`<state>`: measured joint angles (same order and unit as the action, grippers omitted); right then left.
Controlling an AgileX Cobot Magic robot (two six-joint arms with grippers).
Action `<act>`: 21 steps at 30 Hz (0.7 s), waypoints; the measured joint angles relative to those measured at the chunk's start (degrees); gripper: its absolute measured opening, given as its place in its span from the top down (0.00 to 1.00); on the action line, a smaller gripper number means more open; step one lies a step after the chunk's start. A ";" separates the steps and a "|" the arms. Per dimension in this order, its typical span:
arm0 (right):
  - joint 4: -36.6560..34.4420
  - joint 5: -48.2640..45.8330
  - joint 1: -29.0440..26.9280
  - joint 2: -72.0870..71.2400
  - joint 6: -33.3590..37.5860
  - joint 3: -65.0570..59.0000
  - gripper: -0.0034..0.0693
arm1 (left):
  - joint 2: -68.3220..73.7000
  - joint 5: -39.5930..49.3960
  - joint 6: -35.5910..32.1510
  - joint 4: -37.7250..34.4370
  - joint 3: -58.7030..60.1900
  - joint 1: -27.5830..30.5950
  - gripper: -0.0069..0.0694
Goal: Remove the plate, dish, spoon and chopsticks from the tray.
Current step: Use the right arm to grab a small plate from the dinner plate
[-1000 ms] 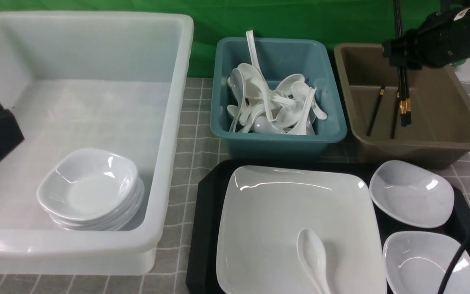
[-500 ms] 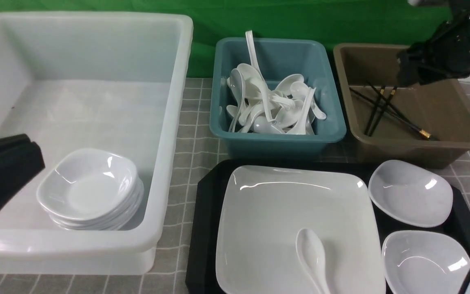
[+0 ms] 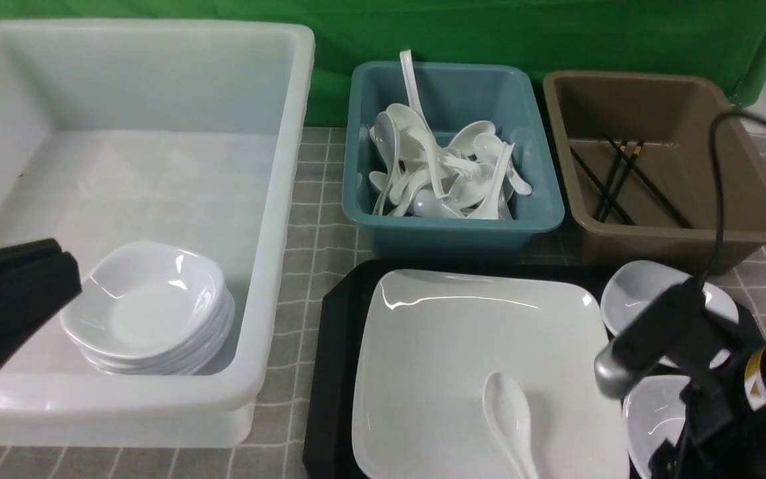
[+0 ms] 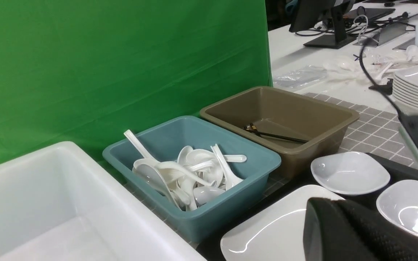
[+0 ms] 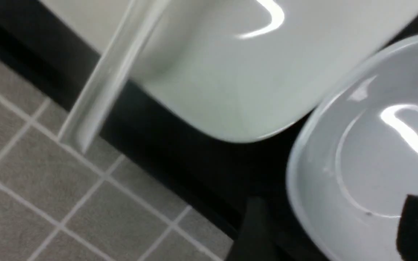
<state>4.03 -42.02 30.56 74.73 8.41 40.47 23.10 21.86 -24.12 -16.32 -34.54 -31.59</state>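
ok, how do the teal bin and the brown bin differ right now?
The teal bin is heaped with white spoons, one handle poking above its rim; the brown bin holds only a few black chopsticks lying crossed on its floor. The teal bin stands left of the brown bin. Both are rectangular bins behind the tray.

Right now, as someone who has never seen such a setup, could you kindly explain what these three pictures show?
It is a two-armed robot clearing tableware. The front picture looks forward from between its arms; the other two come from a camera on each wrist. On the checked cloth sits a black tray carrying a large square plate with a spoon on it, plus two small dishes. Behind stand a teal bin of spoons, a brown bin holding chopsticks, and a white tub with stacked dishes. The left gripper is shut and empty; the right gripper hangs open over the nearer small dish.
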 joint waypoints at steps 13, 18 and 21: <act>6.27 13.36 0.51 11.85 -1.04 -4.55 0.30 | 0.00 0.34 -0.25 0.00 0.00 0.00 0.88; 7.76 10.84 0.58 12.38 -1.23 -3.00 0.52 | 0.00 0.34 -0.20 0.00 0.00 0.00 0.88; 8.43 5.03 0.58 10.97 -1.30 -0.75 0.64 | 0.00 0.34 -0.20 0.00 0.00 0.00 0.88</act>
<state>12.46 -36.99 31.13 85.70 7.10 39.71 23.10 22.20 -24.33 -16.32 -34.54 -31.59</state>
